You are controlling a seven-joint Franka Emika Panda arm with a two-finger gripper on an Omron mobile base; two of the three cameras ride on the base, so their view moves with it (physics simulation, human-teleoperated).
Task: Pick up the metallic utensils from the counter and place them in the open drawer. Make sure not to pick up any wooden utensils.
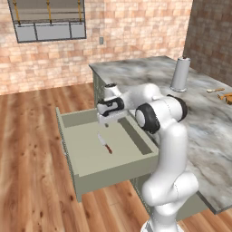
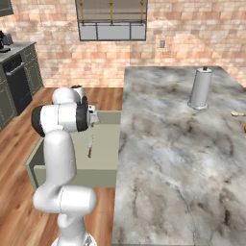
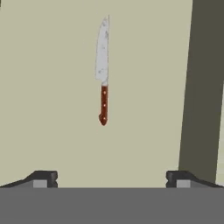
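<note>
The knife (image 1: 104, 143) with silvery blade and reddish-brown handle lies flat on the pale floor of the open drawer (image 1: 113, 170), pulled out from the sage-green cabinet under the marbled counter (image 1: 204, 118). My gripper (image 1: 105, 121) hangs above the drawer, open, nothing between its fingers. In the hand view the knife (image 3: 103, 70) lies lengthwise ahead of the open gripper (image 3: 111, 177), well apart from it. The right base view shows the knife (image 2: 89, 146) in the drawer (image 2: 72, 178). A tan utensil (image 1: 215, 90) and an orange-brown one (image 1: 226, 97) lie at the counter's far right edge.
A tall grey cylinder (image 1: 180, 74) stands upright at the counter's far end (image 2: 200, 89). The drawer's dark side wall (image 3: 199, 87) runs along the right of the hand view. Wood floor surrounds the drawer, and a brick wall stands behind.
</note>
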